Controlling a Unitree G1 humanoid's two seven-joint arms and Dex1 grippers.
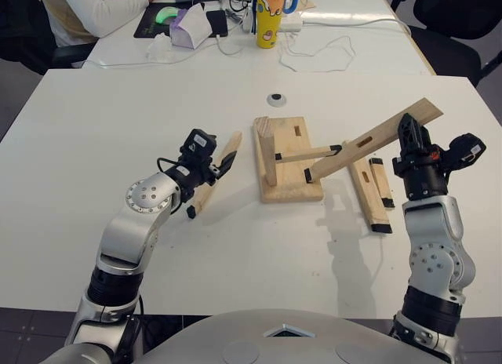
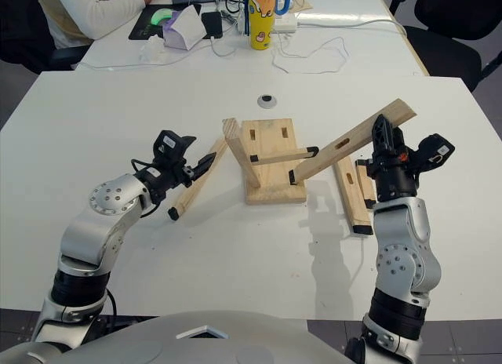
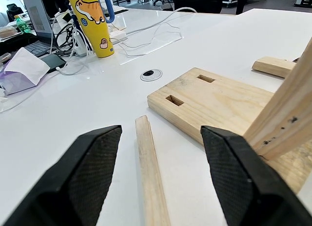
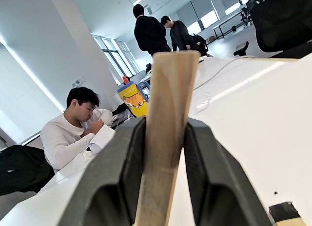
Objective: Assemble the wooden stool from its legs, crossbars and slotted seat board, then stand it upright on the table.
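The slotted seat board lies flat mid-table. One leg stands tilted on it, and a crossbar runs from that leg towards the right. My right gripper is shut on a long leg. This leg slopes down to the left, its black-tipped low end resting on the board. In the right wrist view the same leg is clamped between the fingers. My left gripper is open, above another leg lying left of the board. That leg shows between the pads.
Two more wooden pieces lie right of the board, under my right arm. A round cable port sits behind the board. A yellow cup, cables and a tissue box stand on the far table.
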